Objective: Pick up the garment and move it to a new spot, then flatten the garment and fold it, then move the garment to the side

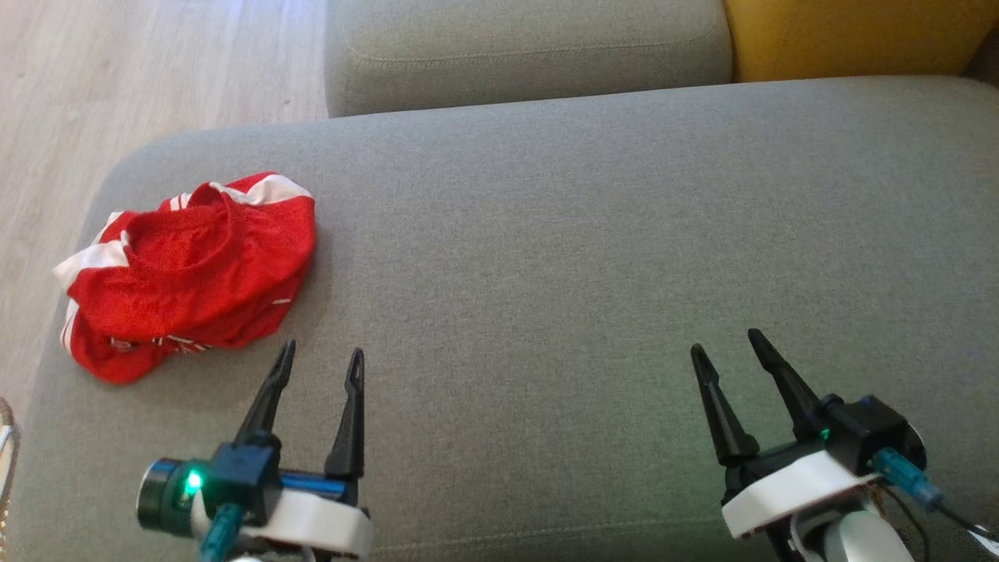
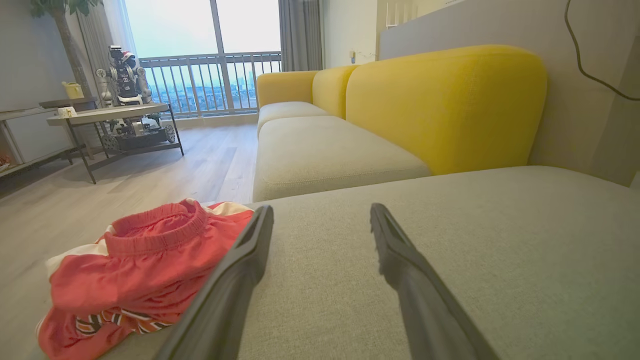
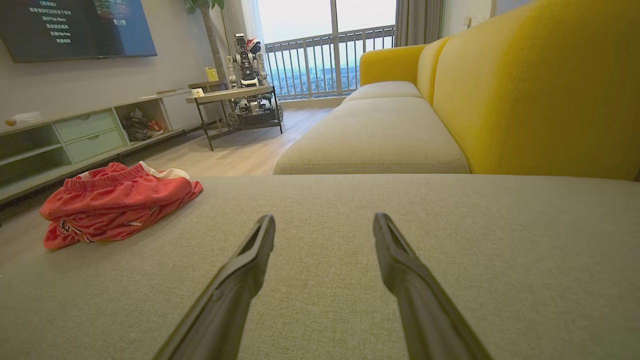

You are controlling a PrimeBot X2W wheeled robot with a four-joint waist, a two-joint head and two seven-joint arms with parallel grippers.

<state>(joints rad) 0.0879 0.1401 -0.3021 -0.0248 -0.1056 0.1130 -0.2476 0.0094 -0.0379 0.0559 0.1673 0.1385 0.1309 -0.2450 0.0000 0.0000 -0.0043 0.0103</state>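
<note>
A crumpled red garment (image 1: 191,273) with white stripes lies bunched at the left end of a grey sofa cushion (image 1: 585,234). My left gripper (image 1: 322,353) hovers open just to its right and nearer to me, holding nothing. In the left wrist view the garment (image 2: 140,270) sits left of the open left gripper (image 2: 320,212), partly behind one finger. My right gripper (image 1: 726,342) is open and empty over the cushion's right half. From the right wrist, the garment (image 3: 117,202) lies far to the left of the right gripper (image 3: 324,222).
The cushion's left edge drops to a wooden floor (image 1: 94,86). A second grey seat (image 1: 523,47) and a yellow backrest (image 1: 851,35) lie beyond. A low table (image 3: 230,97) with another robot (image 3: 246,55) and a TV shelf (image 3: 75,135) stand across the room.
</note>
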